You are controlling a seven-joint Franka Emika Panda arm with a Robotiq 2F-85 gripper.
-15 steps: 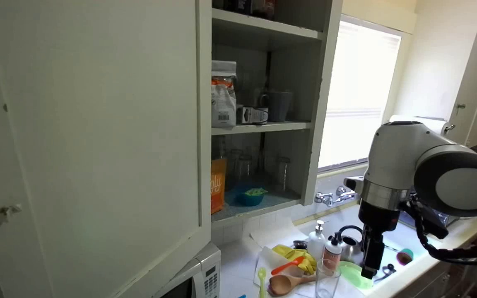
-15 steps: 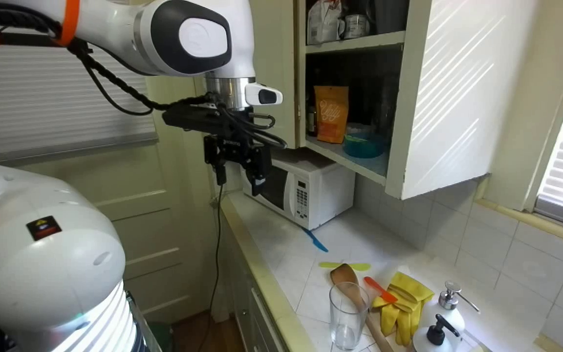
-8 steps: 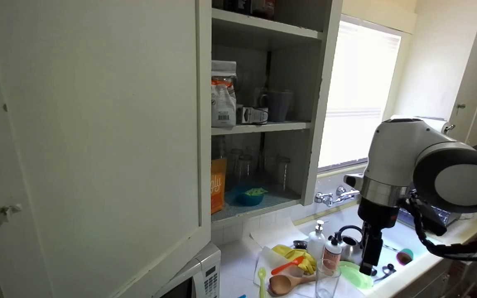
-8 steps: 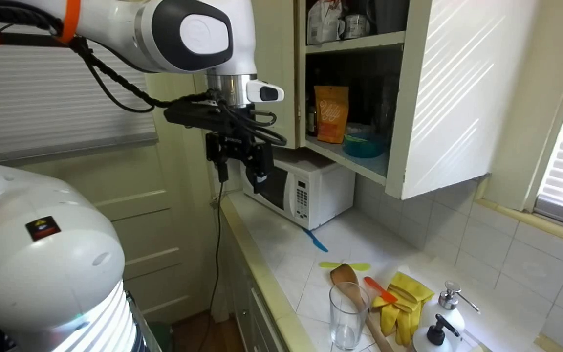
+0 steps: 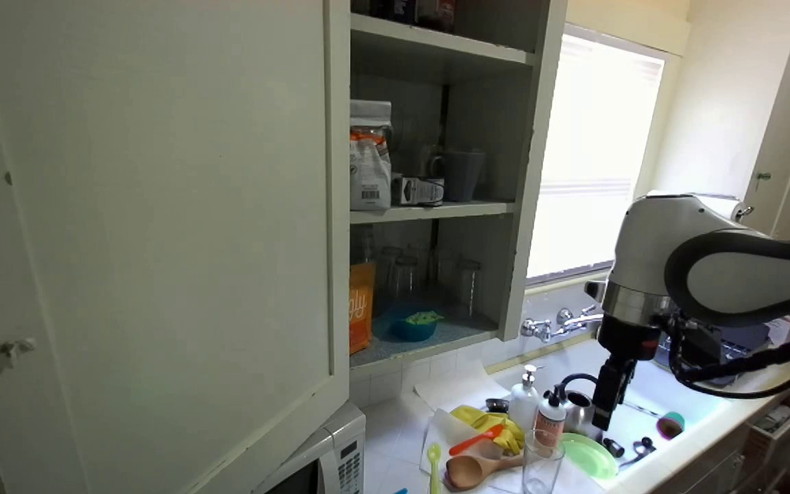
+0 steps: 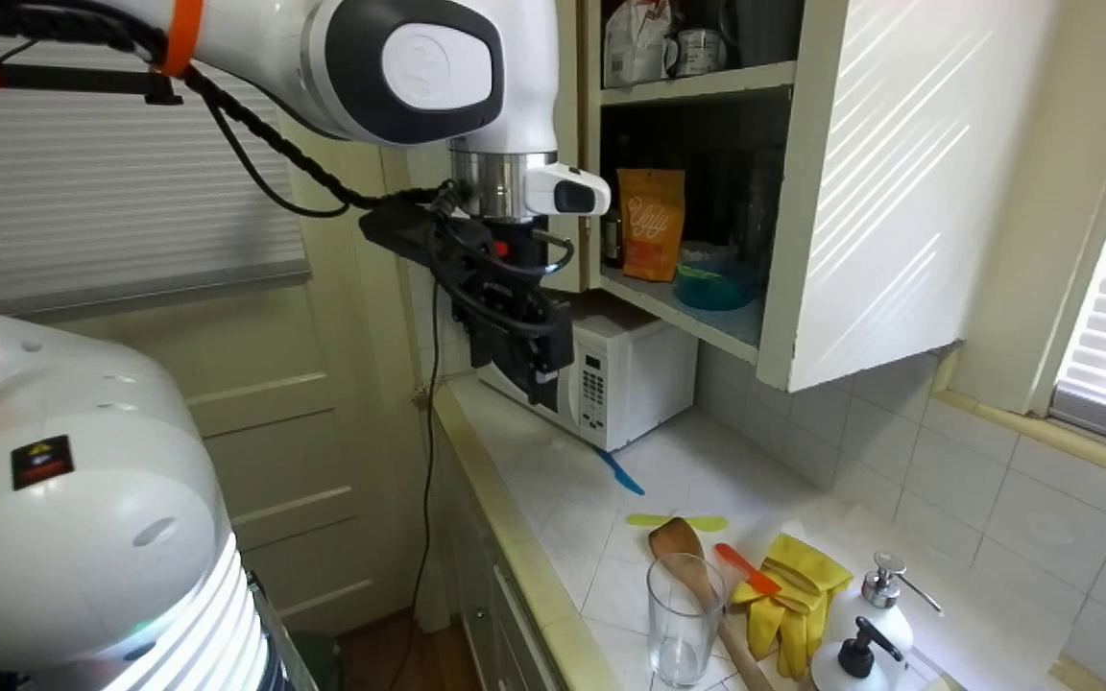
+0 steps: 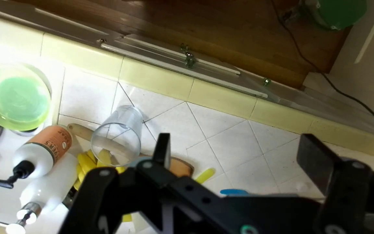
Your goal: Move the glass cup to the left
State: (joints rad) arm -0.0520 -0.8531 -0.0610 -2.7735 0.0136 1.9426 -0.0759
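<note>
The clear glass cup stands upright on the tiled counter near its front edge; it shows in both exterior views (image 5: 541, 466) (image 6: 685, 624) and at the left of the wrist view (image 7: 118, 136). A wooden spatula lies close beside it and shows through the glass. My gripper (image 7: 237, 146) is open, with its fingers wide apart and nothing between them. It hangs well above the counter, to one side of the cup, and also shows in both exterior views (image 5: 603, 418) (image 6: 515, 374). In the wrist view the cup lies outside the left finger.
Yellow gloves (image 6: 793, 595), a wooden spatula (image 5: 467, 472), an orange utensil (image 6: 745, 568) and soap bottles (image 7: 47, 146) crowd the cup. A green plate (image 7: 21, 94) lies by the sink. A white microwave (image 6: 644, 384) and an open cabinet (image 6: 827, 230) stand behind the gripper.
The arm has shifted and the gripper has turned and tilted; in an exterior view it moved right and its fingers now overlap. The glass cup has not moved.
</note>
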